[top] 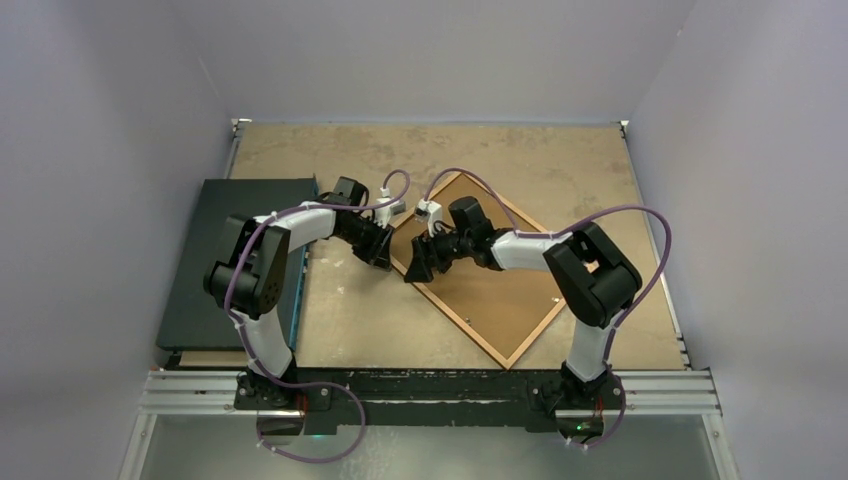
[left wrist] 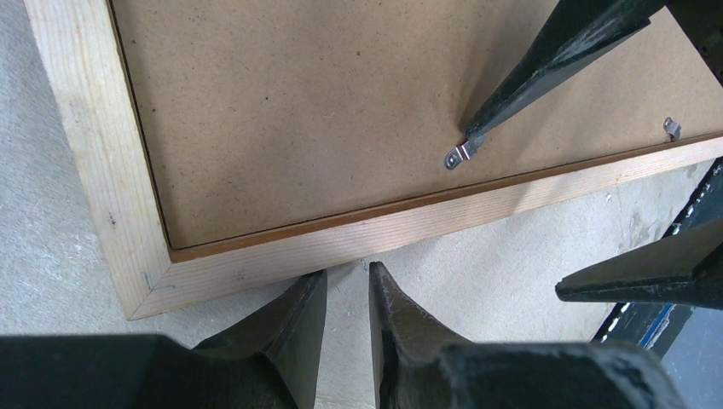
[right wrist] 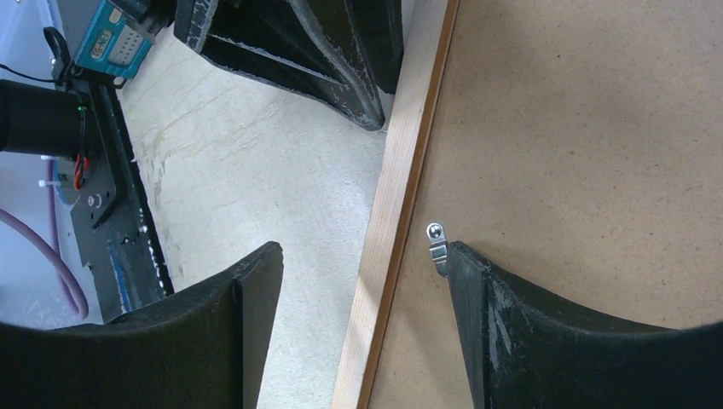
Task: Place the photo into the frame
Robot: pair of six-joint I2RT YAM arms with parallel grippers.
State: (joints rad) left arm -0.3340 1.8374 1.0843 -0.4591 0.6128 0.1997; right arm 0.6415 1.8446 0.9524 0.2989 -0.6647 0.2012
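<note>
With the frame (left wrist: 426, 230) face-down on the worktop (left wrist: 51, 256) and the photo unseen, I fear my right gripper's (right wrist: 365, 251) wide jaws slipping off the clip (right wrist: 437, 247) and skidding the frame past the left gripper's (left wrist: 347, 274) narrow, empty jaws at its rim.

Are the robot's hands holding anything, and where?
Nothing is held. The left hand, nearly closed, sits empty at the edge of the frame; the right hand is open, one fingertip at a metal clip.

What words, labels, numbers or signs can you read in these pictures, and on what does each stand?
None can be read.
The teal label at the top left of the right wrist view carries small print, too blurred to read.
The frame and its backing board bear no writing.
</note>
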